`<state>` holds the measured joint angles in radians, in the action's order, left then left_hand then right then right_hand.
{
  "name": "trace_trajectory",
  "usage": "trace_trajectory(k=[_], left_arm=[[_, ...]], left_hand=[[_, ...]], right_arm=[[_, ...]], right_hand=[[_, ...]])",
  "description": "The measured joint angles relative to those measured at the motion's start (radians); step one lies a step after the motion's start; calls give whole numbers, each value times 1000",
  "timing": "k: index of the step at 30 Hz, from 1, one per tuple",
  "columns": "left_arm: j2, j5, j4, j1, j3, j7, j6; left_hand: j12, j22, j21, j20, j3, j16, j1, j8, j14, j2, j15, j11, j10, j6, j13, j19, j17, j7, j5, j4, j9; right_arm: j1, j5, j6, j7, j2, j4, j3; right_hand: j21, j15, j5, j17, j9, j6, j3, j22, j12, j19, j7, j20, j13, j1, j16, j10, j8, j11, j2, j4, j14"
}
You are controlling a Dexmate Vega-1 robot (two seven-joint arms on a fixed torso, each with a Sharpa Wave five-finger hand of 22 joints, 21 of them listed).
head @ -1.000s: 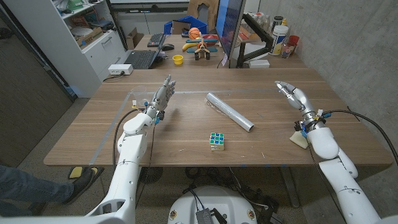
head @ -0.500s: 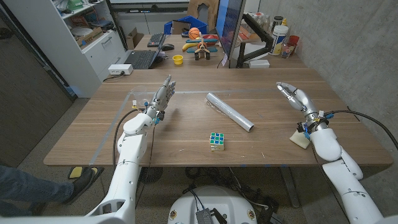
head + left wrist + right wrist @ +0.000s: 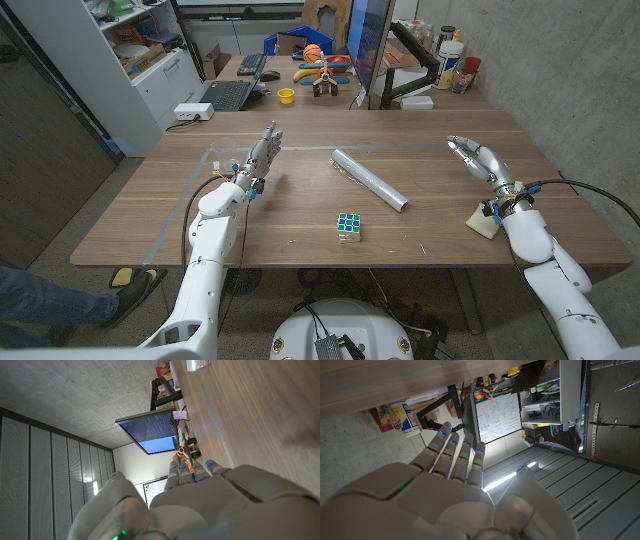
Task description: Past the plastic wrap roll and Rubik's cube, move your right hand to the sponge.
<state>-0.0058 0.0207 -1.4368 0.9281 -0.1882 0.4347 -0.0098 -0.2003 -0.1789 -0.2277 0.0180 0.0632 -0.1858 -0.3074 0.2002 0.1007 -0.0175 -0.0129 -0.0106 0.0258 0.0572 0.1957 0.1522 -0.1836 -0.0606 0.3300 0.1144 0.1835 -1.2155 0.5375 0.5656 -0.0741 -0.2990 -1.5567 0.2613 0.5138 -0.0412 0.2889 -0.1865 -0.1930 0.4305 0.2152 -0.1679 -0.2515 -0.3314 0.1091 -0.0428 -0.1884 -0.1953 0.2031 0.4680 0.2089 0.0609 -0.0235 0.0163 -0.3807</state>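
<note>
A pale yellow sponge (image 3: 481,222) lies near the table's right front, partly hidden behind my right wrist. My right hand (image 3: 473,157) hovers above and beyond it, fingers partly curled and holding nothing; its back (image 3: 435,495) fills the right wrist view. The silvery plastic wrap roll (image 3: 369,179) lies slantwise at mid-table, and the Rubik's cube (image 3: 348,226) sits in front of it. My left hand (image 3: 261,155) stands raised over the left part of the table, fingers extended, empty; its back (image 3: 200,505) shows in the left wrist view, with the roll's end (image 3: 198,364) beyond.
A strip of clear tape (image 3: 190,200) runs across the left of the wooden table (image 3: 300,240). Behind the far edge stand a monitor (image 3: 372,45), a laptop (image 3: 228,93), bottles (image 3: 451,60) and toys (image 3: 322,72). A concrete wall (image 3: 560,70) is close on the right.
My right hand and forearm have drifted slightly right and toward the front, uncovering a bit more of the sponge. The left arm, roll and cube have not moved.
</note>
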Motion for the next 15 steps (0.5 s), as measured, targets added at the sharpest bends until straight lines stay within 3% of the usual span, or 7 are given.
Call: trace_trajectory(k=[15], left_arm=[[0,-2,4,0,8,-1,-5]], left_hand=[[0,0,2,0,0,0,0,0,0,0,0,0,0,0,0,0,0,0,0,0,0]], right_arm=[[-38,45,-15,-36,-2,-31,15]], right_hand=[[-10,0,8,0,0,7,-1,0,4,0,7,0,0,0,0,0,0,0,0,-1,0]])
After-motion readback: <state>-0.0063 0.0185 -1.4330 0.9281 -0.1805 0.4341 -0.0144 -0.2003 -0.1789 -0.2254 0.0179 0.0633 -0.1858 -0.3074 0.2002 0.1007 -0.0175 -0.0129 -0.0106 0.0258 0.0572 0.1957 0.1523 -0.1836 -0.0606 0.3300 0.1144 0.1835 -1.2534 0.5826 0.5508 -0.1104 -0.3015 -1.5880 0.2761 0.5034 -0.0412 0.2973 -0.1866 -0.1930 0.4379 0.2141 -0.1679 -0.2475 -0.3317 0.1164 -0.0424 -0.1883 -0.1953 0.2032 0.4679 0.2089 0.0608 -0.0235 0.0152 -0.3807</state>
